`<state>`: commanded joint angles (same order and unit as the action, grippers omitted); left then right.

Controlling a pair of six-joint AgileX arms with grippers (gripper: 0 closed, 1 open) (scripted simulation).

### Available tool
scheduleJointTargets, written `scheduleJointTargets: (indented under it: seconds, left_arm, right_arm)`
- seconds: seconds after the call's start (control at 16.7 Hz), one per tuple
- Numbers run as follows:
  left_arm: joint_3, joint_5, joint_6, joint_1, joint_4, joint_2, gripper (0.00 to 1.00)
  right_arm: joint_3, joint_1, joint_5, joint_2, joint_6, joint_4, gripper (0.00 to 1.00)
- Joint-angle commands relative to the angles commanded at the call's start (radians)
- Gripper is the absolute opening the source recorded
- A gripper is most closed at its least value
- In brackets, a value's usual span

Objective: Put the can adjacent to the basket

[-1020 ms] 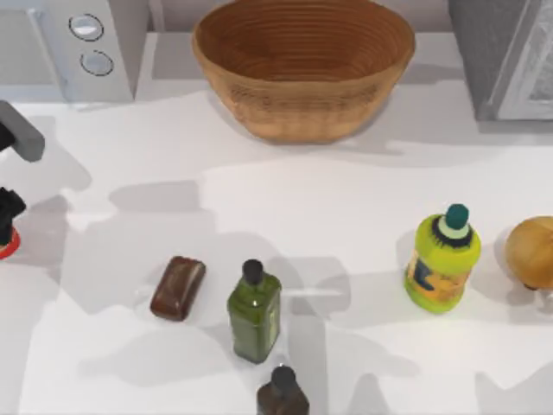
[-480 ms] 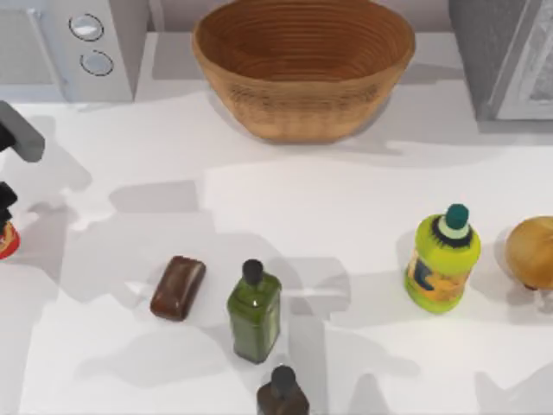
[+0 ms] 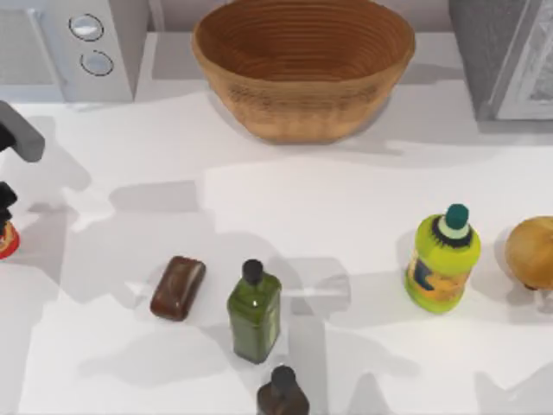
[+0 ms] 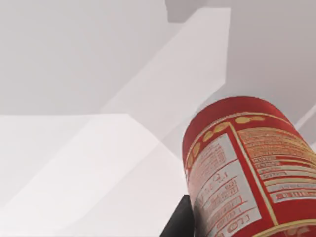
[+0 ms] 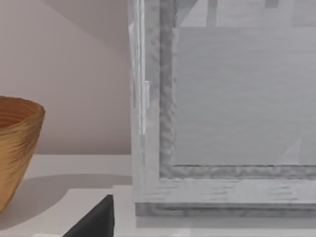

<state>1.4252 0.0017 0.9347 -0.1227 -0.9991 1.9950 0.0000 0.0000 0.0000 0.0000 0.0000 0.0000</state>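
I want a firm, square hold low on the can (image 3: 5, 239) before any lift, then a clear carry over to the basket (image 3: 302, 65) (well apart, at the table's far side). The can sits at the table's left edge, right against my left gripper (image 3: 5, 203); I cannot tell whether it has closed.

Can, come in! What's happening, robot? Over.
Left hand at table's left edge, on the can. Can far from basket. Brown bar and bottles sit mid-table, off the direct path.
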Motion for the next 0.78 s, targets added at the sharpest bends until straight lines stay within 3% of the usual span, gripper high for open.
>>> scheduleJointTargets:
  seconds: [0.36,0.54,0.78]
  left_arm:
    - [0.105,0.015,-0.088,0.063,-0.035,-0.006,0.0]
    - [0.264,0.035,-0.263,0.163,-0.096,0.008,0.0]
    - [0.495,0.064,-0.62,0.346,-0.214,0.089,0.0]
  right_arm:
    - [0.0,0.0,0.0,0.0,0.0,0.0,1.0]
    - [0.0,0.0,0.0,0.0,0.0,0.0,1.0]
    - [0.0,0.0,0.0,0.0,0.0,0.0,1.0]
